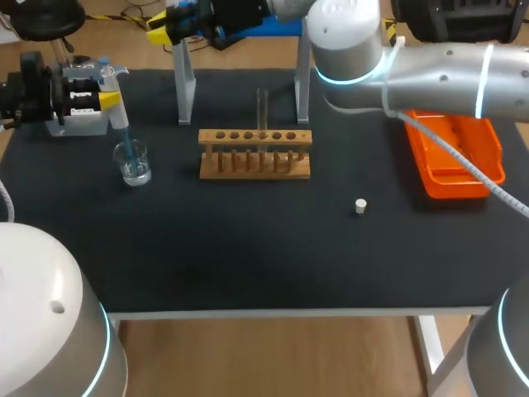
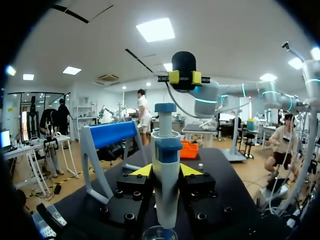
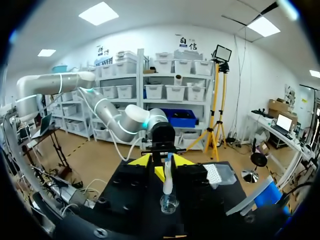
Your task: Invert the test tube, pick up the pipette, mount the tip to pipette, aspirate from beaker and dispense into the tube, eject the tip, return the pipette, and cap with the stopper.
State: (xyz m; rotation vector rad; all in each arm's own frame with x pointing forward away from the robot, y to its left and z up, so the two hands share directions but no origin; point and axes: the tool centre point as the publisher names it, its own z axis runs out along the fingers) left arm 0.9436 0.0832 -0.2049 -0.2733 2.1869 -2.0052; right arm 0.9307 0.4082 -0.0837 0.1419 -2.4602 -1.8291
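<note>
At left of the bench, the left end effector pinches the pipette, its tip inside the beaker: apparently the aspiration step. The right end effector is closing. Next move: bring the right end effector over to press the plunger, the tip staying in the beaker.

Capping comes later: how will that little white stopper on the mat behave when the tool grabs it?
The stopper looks small, so it is probably light and easily knocked aside. It seems round, so it may roll if tipped.
</note>
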